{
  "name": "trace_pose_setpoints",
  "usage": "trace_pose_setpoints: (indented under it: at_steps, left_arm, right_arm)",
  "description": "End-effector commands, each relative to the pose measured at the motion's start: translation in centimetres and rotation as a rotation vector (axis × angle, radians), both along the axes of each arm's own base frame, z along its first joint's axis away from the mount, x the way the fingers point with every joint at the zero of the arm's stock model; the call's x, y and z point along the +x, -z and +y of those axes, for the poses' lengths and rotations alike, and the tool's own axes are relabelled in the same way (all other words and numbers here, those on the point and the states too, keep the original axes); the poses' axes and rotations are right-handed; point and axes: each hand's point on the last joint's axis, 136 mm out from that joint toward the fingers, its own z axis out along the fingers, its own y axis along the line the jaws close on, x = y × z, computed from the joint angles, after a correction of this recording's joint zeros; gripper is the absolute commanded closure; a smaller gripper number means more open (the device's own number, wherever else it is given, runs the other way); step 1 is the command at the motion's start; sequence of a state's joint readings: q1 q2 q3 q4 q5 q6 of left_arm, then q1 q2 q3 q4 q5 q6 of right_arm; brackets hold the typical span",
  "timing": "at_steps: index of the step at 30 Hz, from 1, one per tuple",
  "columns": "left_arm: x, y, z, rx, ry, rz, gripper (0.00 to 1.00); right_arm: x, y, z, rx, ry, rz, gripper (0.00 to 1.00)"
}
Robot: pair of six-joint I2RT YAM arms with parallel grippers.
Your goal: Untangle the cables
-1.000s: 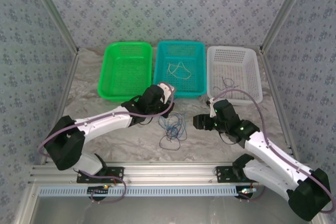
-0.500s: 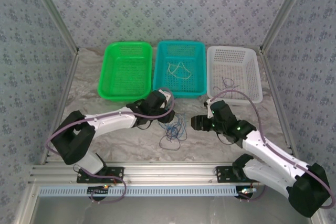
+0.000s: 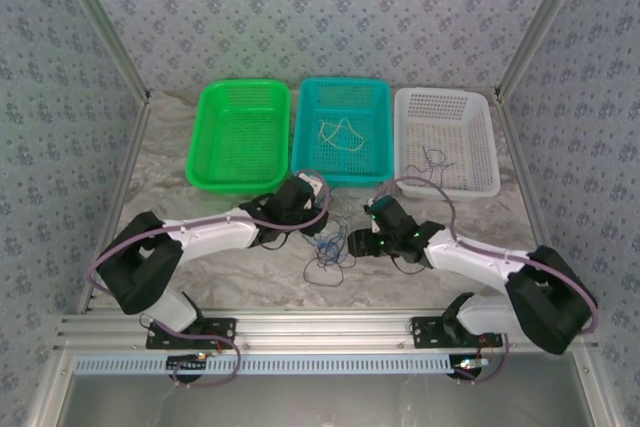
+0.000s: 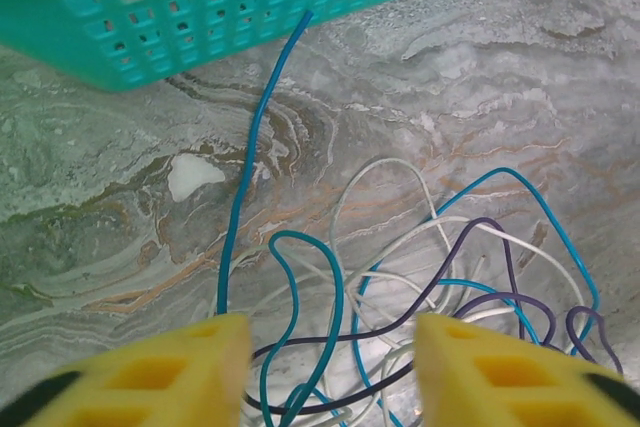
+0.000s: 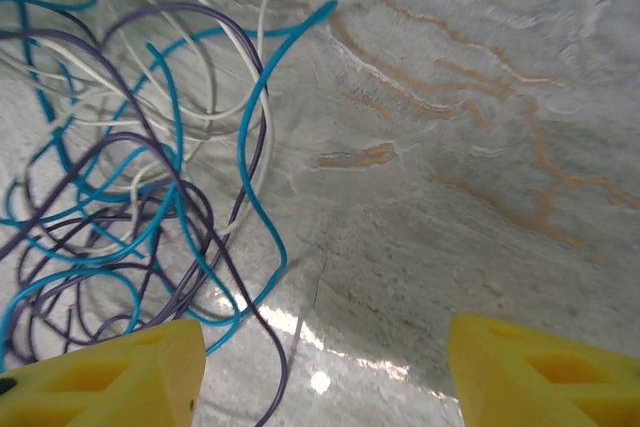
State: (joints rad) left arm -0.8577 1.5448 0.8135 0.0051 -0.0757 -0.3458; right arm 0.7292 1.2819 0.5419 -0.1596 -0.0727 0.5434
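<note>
Swinging in from the right since a second ago, the right arm now reaches across toward the middle of the table, and its right gripper (image 3: pixel 357 240) sits just beside the tangle. On the other side the left arm has dropped lower, with the left gripper (image 3: pixel 318 222) at the tangle's upper edge.

Between the two grippers, the cables (image 3: pixel 328 247) lie in a loose heap of thin blue, white and dark purple loops on the marble-patterned table (image 3: pixel 230 267), just in front of the teal basket (image 3: pixel 345 81).

From the left wrist, the left gripper (image 4: pixel 330 357) has its yellow fingers (image 4: pixel 200 367) apart, with several loops lying between them on the table and nothing clamped. One blue strand runs up toward the teal basket (image 4: pixel 200 17).

From the right wrist, the right gripper (image 5: pixel 325 367) has its yellow fingers (image 5: pixel 545 372) spread wide, gripping nothing, the heap lying ahead and to its left.

At the back stand a green basket (image 3: pixel 240 85), the teal one holding a white cable (image 3: pixel 338 135), and a white basket (image 3: pixel 445 93) holding a dark cable (image 3: pixel 435 157)
</note>
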Motion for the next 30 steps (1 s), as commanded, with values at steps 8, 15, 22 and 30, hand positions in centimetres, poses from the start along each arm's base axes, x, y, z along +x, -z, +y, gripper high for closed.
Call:
trace_pose_setpoints:
  at_steps: [8,15,22,30]
  left_arm:
    - [-0.7,0.0,1.5,-0.033,-0.022,-0.013,0.77]
    - [-0.9,-0.8,2.4,-0.039,-0.041,-0.039,0.64]
    - [-0.9,-1.5,2.3,-0.054,-0.039,-0.051,0.56]
    - [-1.3,-2.5,2.8,-0.103,-0.046,-0.086,0.26]
  right_arm:
    - [2.5,-0.7,2.0,0.043,0.027,-0.062,0.50]
    - [0.2,0.6,2.3,0.020,-0.019,-0.027,0.57]
    - [0.0,-0.1,1.1,-0.016,0.013,-0.060,0.57]
    - [-0.3,-1.0,0.9,-0.010,-0.003,-0.086,0.57]
